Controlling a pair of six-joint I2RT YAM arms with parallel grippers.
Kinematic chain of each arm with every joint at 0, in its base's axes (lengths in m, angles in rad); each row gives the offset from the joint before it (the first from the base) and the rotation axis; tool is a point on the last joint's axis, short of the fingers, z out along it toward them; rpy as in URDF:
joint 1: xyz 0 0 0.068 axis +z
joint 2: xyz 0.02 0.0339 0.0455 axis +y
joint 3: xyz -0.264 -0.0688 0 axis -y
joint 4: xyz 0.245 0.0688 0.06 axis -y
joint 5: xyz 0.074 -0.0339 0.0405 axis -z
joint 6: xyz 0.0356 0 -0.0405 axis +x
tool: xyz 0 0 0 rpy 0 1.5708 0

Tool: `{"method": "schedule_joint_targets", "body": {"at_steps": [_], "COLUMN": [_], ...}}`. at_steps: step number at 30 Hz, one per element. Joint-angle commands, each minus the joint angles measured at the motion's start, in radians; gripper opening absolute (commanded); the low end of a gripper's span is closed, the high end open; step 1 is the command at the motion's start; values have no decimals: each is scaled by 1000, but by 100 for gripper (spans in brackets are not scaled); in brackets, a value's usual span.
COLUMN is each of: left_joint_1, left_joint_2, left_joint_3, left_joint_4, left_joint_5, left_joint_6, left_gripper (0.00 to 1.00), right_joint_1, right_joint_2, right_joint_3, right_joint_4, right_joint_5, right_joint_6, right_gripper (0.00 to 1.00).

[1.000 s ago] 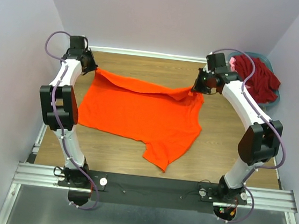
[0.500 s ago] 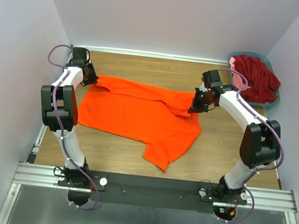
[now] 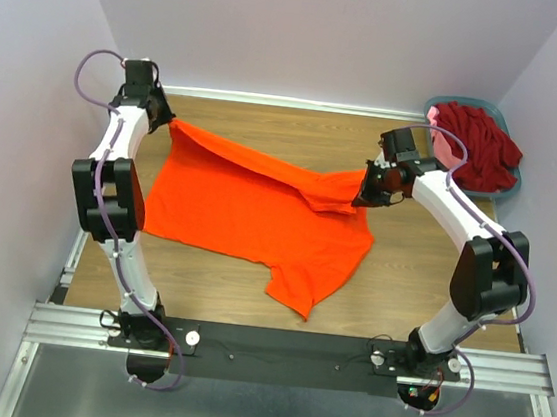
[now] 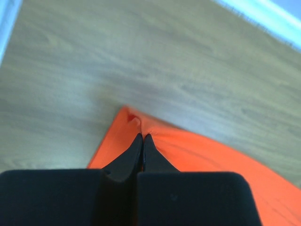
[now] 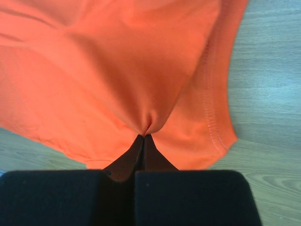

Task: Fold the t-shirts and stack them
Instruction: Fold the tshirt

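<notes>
At far right corner of table [image 3: 268, 127], noted grey-blue basket [image 3: 516, 185] w/ dark red t-shirt [image 3: 482, 141] heaped inside and spilling over rim. Spotted bit of pink fabric [image 3: 433, 118] at basket's left edge; couldn't tell what garment.

Btwn the two arms, saw orange t-shirt [image 3: 258, 211] lying mostly flat on the wood, one corner trailing toward near edge, far edge raised off table at both ends.

Found left gripper [image 3: 163, 120] at far left, fingers pressed together, pinching far left corner of orange t-shirt. Left wrist view confirmed: black fingertips [image 4: 129, 155] closed on small fold of orange cloth, bare wood beyond.

Found right gripper [image 3: 366, 193] right of centre, fingers likewise pressed together on a bunch of orange cloth. Right wrist view: fingertips [image 5: 131, 155] nipping a pucker beside stitched hem.

Noted right forearm running just beside basket, btwn it and orange t-shirt.

Saw pale walls [image 3: 309, 31] left, far and right; metal rail [image 3: 54, 322] at near edge under arm bases.

Counted: 1 basket, 1 orange tee, 1 dark red tee, 1 pink piece, 2 arms, 2 grippers.
</notes>
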Motion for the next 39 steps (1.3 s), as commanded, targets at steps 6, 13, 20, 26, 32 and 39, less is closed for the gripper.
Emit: {"method": "schedule_joint_targets", "body": {"at_steps": [6, 13, 20, 26, 32, 39], "left_joint_1": [13, 13, 13, 14, 17, 10], "left_joint_2": [102, 105, 116, 91, 18, -96], "left_joint_3": [29, -60, -100, -154, -177, -165], "left_joint_4": [-1, 48, 84, 97, 91, 71], "left_joint_5": [-45, -46, -46, -91, -158, -195], "left_joint_6": [36, 31, 30, 13, -6, -12], "left_gripper": [0, 0, 0, 8, 39, 61], "right_joint_1": [1, 0, 1, 0, -5, -75], "right_joint_2": [-28, -25, -2, 3, -56, 19], "right_joint_3": [-56, -102, -135, -147, -95, 51], "right_joint_4": [-2, 16, 47, 62, 61, 95], "right_joint_5": [47, 35, 36, 35, 111, 136], "right_joint_6": [8, 14, 14, 16, 7, -6], "right_gripper": [1, 1, 1, 13, 62, 67]}}
